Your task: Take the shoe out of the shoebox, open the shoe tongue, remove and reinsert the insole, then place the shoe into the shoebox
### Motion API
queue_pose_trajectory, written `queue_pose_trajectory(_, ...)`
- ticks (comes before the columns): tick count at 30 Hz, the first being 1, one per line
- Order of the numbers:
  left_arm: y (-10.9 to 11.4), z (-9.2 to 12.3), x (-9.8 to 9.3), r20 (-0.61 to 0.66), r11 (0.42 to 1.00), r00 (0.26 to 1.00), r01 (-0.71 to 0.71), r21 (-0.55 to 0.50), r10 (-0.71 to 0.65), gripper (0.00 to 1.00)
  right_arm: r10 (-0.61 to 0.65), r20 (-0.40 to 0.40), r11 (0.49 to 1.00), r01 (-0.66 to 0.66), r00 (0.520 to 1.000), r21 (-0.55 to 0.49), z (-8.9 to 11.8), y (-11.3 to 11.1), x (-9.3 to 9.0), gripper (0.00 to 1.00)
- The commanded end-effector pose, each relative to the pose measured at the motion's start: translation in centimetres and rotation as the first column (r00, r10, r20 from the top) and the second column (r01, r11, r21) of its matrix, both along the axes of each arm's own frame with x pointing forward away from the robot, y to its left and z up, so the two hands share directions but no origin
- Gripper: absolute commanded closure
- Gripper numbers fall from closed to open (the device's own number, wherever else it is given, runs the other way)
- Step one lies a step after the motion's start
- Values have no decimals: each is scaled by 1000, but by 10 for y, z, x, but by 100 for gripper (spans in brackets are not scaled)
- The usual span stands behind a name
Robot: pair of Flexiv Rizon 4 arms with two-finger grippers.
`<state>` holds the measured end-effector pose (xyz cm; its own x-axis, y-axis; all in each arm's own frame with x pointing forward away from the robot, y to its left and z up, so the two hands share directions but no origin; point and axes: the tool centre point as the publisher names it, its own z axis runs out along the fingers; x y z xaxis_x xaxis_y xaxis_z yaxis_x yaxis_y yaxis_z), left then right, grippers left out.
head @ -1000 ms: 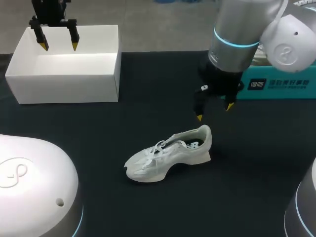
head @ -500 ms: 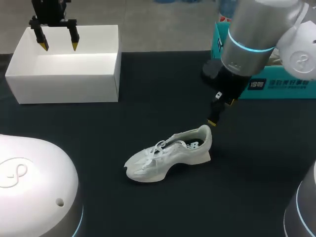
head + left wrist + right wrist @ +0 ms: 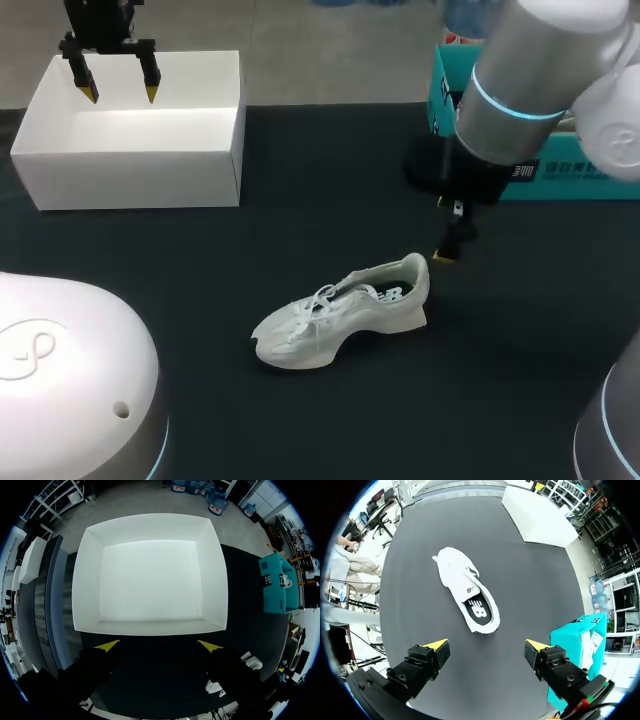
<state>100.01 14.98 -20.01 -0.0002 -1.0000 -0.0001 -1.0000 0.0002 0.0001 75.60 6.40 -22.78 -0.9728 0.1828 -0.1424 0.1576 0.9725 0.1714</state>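
Shoe point(image 3: 345, 312), white and low-cut, lies out of its box near the middle of the black table point(image 3: 300, 190). It rests on its sole, with the toe toward 8 o'clock and the heel toward 2 o'clock. The laces are loosely gathered over the tongue. In the right wrist view the shoe point(image 3: 465, 592) lies ahead of my fingers with its opening facing up. A white logo shows on the dark insole, and a small dark mark shows on the tongue.

My right gripper point(image 3: 447, 252) hangs just beside the heel, at about 2 o'clock from it. The right wrist view shows this gripper point(image 3: 486, 645) with its jaws wide apart and only bare table between them.

A white shoebox point(image 3: 130, 180) sits at 10 o'clock on the table, well apart from the shoe, with open dark surface between them. My left gripper point(image 3: 121, 97) hangs over the box, jaws spread and holding nothing. From the left wrist, the shoebox point(image 3: 150, 627) fills the space ahead of that gripper point(image 3: 159, 646), its plain white floor and four walls in full view.

A teal box point(image 3: 570, 170) with white print on its side stands at 2 o'clock along the table's far right edge, beyond my right gripper. It also shows beside the right gripper's finger in the wrist view point(image 3: 575, 640).
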Motion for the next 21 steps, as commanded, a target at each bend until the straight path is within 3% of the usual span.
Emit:
queue_pose_trajectory(1,0,0,0,0,1000,1000,0,0,0,0,33,101,945,-64,994,320,-7,-15,-6,0)
queue_pose_trajectory(4,0,0,0,0,1000,1000,0,0,0,0,33,137,902,-89,990,422,-5,-20,-6,0)
queue_pose_trajectory(11,0,0,0,0,1000,1000,0,0,0,0,92,158,839,-162,983,519,-11,-48,-13,0)
queue_pose_trajectory(17,0,0,0,0,1000,1000,0,0,0,0,207,158,794,-261,965,549,-20,-68,-22,0)
queue_pose_trajectory(21,0,0,0,0,1000,1000,0,0,0,0,198,126,798,-235,972,556,-28,-83,-25,0)
